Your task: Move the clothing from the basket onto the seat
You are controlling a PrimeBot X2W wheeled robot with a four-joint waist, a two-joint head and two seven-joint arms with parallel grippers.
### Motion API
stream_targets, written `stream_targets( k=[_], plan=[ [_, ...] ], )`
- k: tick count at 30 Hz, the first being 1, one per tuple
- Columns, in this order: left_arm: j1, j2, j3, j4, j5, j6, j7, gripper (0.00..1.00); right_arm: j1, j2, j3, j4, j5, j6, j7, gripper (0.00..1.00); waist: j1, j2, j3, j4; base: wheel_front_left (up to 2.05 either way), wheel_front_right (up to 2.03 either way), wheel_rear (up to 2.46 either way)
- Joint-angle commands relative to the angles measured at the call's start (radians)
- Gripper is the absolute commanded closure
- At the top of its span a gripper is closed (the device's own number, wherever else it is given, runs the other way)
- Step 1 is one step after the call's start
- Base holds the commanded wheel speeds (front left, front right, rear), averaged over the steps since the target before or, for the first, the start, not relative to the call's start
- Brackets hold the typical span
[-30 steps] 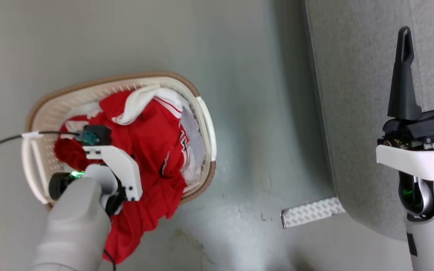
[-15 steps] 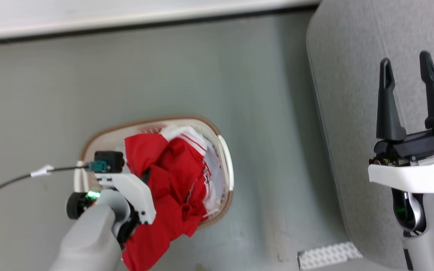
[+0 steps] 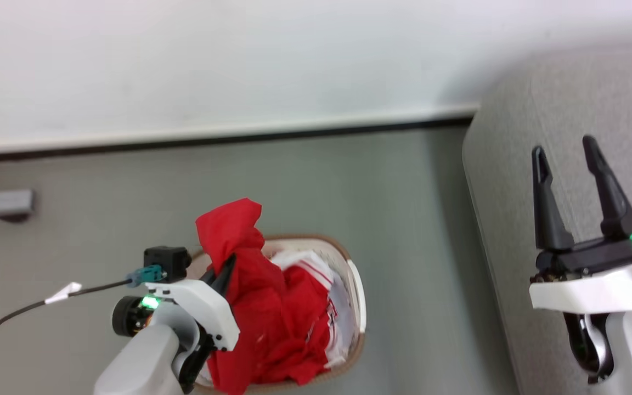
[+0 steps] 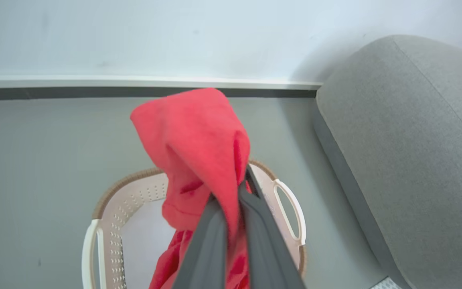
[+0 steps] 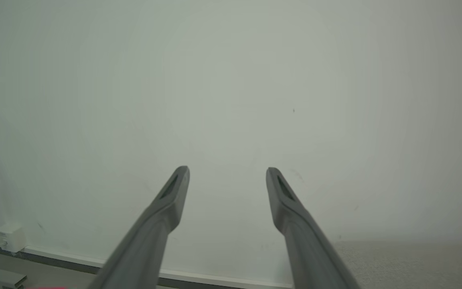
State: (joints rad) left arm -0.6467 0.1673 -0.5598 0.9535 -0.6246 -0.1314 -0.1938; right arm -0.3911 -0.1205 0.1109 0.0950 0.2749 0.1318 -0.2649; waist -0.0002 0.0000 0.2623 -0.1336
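The big grey seat (image 3: pixel 500 175) stands at the right. On the floor (image 3: pixel 129 186) beside it sits the basket (image 3: pixel 358 293), a striped red jersey (image 3: pixel 316 307) heaped inside. The left hand (image 4: pixel 231 188) pinches a plain red garment (image 3: pixel 236 230), held up above the basket. The right hand (image 3: pixel 563 144) hovers over the seat, fingers wide apart.

Bare grey floor (image 3: pixel 415 230) lies open between the basket (image 3: pixel 357 296) and the seat (image 3: pixel 505 219) — a wide lane for an arm to cross. The seat's rounded side rises along the right of that lane. Red clothing (image 3: pixel 261 307) heaps over most of the basket's mouth and drapes up around the left gripper (image 3: pixel 221 270), which is pinched on it. The wall (image 3: pixel 294 66) closes the far end. The right gripper (image 3: pixel 564 147) hangs over the seat — the gap between its spread fingers is free.
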Motion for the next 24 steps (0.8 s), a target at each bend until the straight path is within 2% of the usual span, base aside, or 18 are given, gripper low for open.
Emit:
stream_targets(
  k=[1, 5, 10, 16, 24],
  plan=[
    [0.023, 0.017, -0.007, -0.034, -0.003, 0.002, -0.020, 1.00, 0.026, -0.005, 0.005, 0.007, 0.008, -0.002, 0.001, 0.00, 0.0002, 0.0000, -0.067, 0.028, 0.00, 0.00, 0.00],
    [0.046, 0.035, -0.013, -0.113, 0.015, 0.004, -0.047, 1.00, 0.062, -0.012, 0.016, 0.022, 0.017, -0.002, 0.001, 0.00, 0.0002, 0.0000, -0.111, 0.042, 0.00, 0.00, 0.00],
    [0.061, 0.057, -0.011, -0.227, 0.036, 0.028, -0.059, 1.00, 0.092, -0.018, 0.033, 0.032, 0.024, -0.002, 0.001, 0.00, 0.0002, 0.0000, -0.152, 0.050, 0.00, 0.00, 0.00],
    [0.095, 0.092, -0.006, -0.418, 0.051, 0.071, -0.055, 1.00, 0.130, -0.019, 0.063, 0.051, 0.039, -0.002, 0.001, 0.00, 0.0002, 0.0000, -0.213, 0.053, 0.00, 0.00, 0.00],
    [0.128, 0.138, 0.009, -0.668, 0.049, 0.143, 0.017, 1.00, 0.169, -0.014, 0.095, 0.052, 0.063, -0.002, 0.001, 0.00, 0.0002, 0.0000, -0.262, 0.055, 0.00, 0.00, 0.00]
  ],
)
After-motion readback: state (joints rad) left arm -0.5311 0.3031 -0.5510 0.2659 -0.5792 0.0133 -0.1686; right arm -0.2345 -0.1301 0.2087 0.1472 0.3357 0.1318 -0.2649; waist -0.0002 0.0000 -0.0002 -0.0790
